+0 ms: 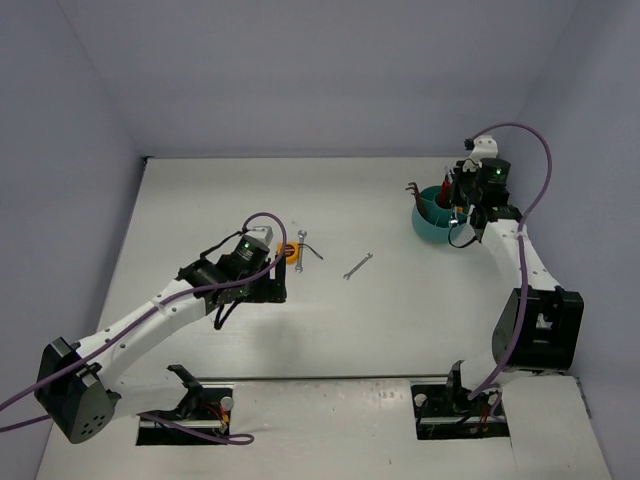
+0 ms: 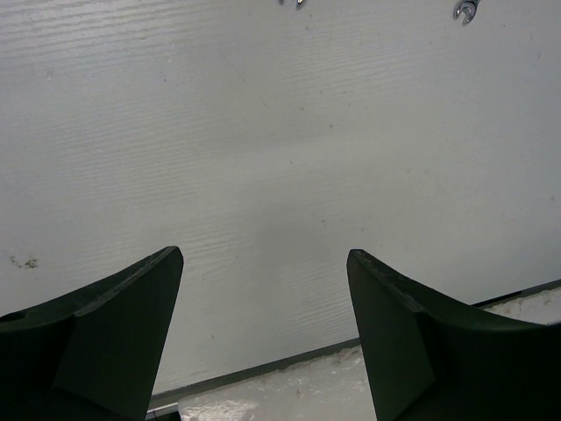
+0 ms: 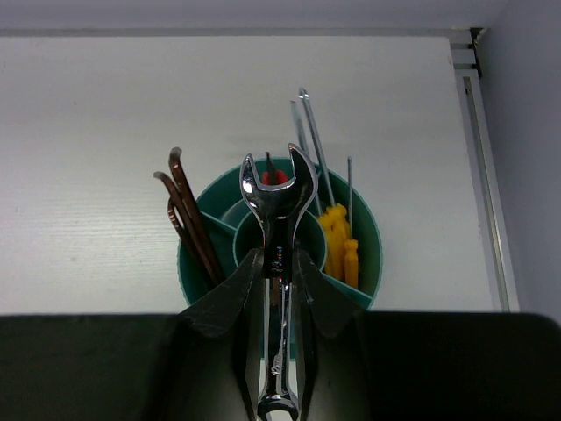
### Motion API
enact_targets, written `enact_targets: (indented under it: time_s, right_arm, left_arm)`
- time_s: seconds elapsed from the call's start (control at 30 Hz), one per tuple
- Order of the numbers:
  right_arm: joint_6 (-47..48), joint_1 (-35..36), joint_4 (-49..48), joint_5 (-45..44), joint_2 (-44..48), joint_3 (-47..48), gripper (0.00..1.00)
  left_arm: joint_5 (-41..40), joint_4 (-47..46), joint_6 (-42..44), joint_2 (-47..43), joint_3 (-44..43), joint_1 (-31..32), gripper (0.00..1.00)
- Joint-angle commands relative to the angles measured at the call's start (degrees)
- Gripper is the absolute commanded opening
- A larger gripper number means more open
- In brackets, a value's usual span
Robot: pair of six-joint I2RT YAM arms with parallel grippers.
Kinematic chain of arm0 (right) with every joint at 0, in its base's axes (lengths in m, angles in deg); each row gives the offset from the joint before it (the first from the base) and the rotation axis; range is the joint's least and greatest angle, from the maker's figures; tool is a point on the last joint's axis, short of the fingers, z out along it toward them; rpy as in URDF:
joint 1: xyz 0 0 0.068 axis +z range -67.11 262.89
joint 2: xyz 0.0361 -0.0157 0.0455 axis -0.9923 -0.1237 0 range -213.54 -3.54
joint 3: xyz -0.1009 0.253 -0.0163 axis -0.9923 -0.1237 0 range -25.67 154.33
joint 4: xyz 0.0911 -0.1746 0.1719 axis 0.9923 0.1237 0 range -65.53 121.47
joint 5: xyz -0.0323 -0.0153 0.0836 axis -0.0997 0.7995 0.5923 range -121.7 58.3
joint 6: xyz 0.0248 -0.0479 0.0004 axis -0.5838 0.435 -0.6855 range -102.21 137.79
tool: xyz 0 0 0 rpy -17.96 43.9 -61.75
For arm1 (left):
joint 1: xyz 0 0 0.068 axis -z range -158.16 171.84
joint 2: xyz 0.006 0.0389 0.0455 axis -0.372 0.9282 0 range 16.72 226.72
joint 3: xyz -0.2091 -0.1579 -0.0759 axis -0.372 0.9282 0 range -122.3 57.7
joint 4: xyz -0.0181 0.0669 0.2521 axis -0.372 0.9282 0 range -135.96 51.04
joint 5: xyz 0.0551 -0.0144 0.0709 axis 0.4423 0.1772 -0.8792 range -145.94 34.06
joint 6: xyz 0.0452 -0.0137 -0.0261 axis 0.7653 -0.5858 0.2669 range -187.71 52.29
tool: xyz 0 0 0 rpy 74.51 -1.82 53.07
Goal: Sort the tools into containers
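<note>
My right gripper (image 3: 279, 259) is shut on a silver wrench (image 3: 279, 202) and holds it upright, open end up, just above the teal divided cup (image 3: 368, 254). The cup holds orange-handled screwdrivers (image 3: 337, 237), dark hex keys (image 3: 188, 219) and a red-handled tool (image 3: 274, 177). In the top view the cup (image 1: 432, 225) stands at the far right under the right gripper (image 1: 462, 200). My left gripper (image 2: 263, 259) is open and empty over bare table. In the top view it (image 1: 265, 288) is beside the orange tape measure (image 1: 290, 250), a wrench (image 1: 302, 243) and another wrench (image 1: 357, 265).
A thin dark hex key (image 1: 316, 254) lies by the tape measure. Two wrench ends (image 2: 465, 10) show at the top edge of the left wrist view. The table's near seam (image 2: 263, 368) runs below the left fingers. Walls close the table at the back and sides.
</note>
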Motion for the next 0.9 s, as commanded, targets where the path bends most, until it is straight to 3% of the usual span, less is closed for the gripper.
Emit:
enact_targets:
  time_s: [0.0, 0.2, 0.43, 0.87]
  right_arm:
    - [-7.90, -1.50, -16.45, -1.00, 4.70, -2.21, 0.00]
    - [-14.11, -2.54, -24.21, -9.01, 5.13, -5.18, 0.00]
    - [-15.89, -2.82, -26.51, -18.53, 2.55, -5.13, 0.00]
    - [-18.53, -6.07, -39.26, -6.48, -1.44, -12.17, 0.00]
  left_arm:
    - [0.06, -2.51, 0.16, 0.20, -2.28, -0.15, 0.73]
    - [0.15, -2.51, 0.67, 0.88, -2.86, -0.15, 0.73]
    - [0.41, -2.51, 0.76, 0.32, -2.23, -0.15, 0.73]
    - [1.12, -2.33, 1.08, -2.00, -1.02, -0.15, 0.73]
